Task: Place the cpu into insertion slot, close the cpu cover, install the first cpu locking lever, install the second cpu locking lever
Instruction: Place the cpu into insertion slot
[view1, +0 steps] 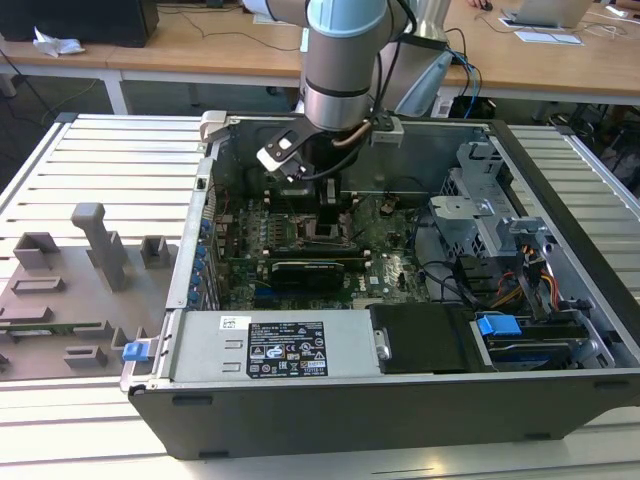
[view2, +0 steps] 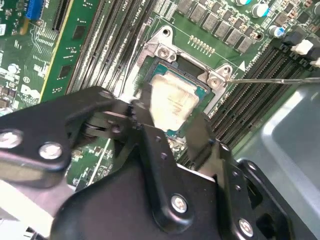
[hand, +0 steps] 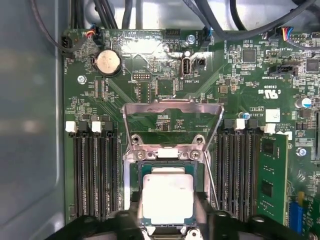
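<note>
Over the insertion slot (hand: 167, 164) on the green motherboard (hand: 240, 80), the cpu (hand: 167, 197) lies level, silvery face up, with the black fingers (view2: 197, 137) of the gripper (hand: 167, 220) open around it, not gripping it; I can't tell whether it is fully seated. Just beyond it the cpu cover (hand: 172, 105) stands swung open on its hinge. In the exterior view the arm (view1: 340, 60) reaches down into the open computer case (view1: 400, 410) lying on a slatted worktop (view1: 100, 160).
</note>
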